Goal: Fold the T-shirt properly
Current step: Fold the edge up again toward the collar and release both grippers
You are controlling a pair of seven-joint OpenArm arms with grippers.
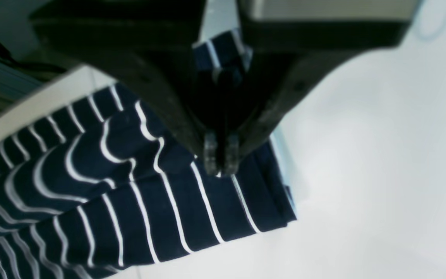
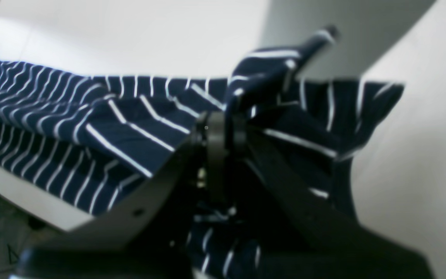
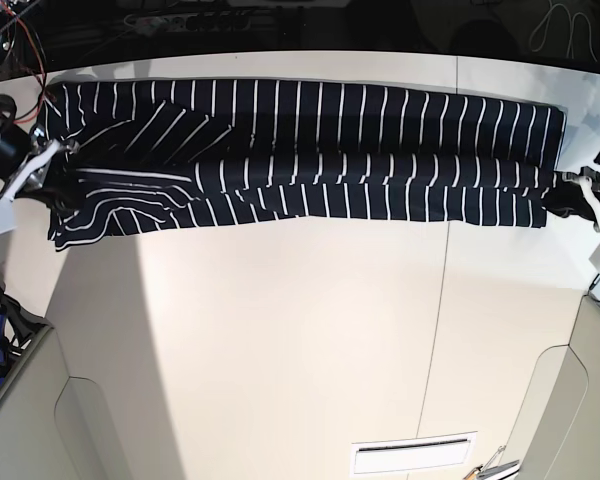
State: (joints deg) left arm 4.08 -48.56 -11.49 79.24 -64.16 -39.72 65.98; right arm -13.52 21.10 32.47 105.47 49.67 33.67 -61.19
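- t-shirt [image 3: 310,150] lies stretched in a long narrow band across the far side of the white table [image 3: 300,330], folded lengthwise, stripes running across the band.
- left gripper [image 1: 221,157] sits at the band's end on the base view's right, fingertips pressed together, pinching the shirt edge; a bit of striped cloth shows up between the fingers.
- right gripper [image 2: 223,133] is at the opposite end, clamped on a bunched fold of the shirt; cloth puckers up above the fingertips.
- cloth near the right gripper is rumpled, with slanted stripes.
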